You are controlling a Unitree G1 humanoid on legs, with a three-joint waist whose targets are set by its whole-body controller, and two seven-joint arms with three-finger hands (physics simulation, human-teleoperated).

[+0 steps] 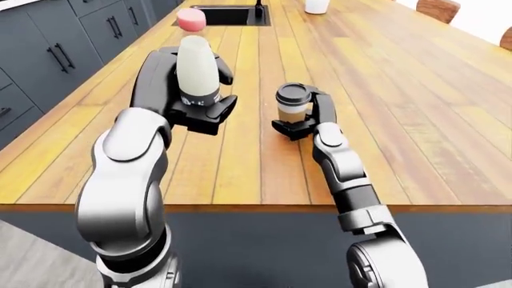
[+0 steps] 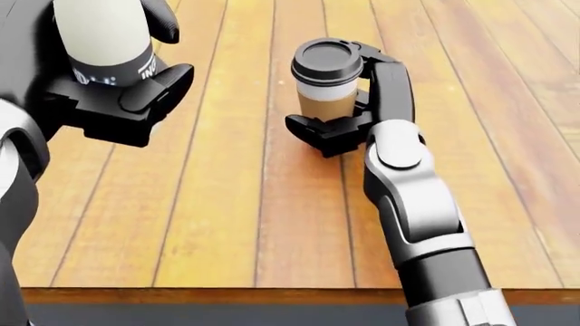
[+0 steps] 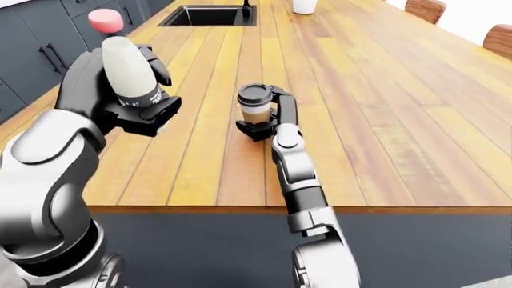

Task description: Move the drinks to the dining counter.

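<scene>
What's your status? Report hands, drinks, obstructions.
Left hand shut on pink-capped bottle, held above wooden counter. Right hand shut on coffee cup, low at the counter. Nothing blocking nearby.

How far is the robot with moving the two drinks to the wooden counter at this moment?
Done: nothing is released yet. In hand: the right hand grips the coffee cup low over the wooden counter, apparently at or near the surface; the left hand holds the bottle with the pink cap raised above it. Left: let go of the cup, then lower and set down the bottle.
</scene>
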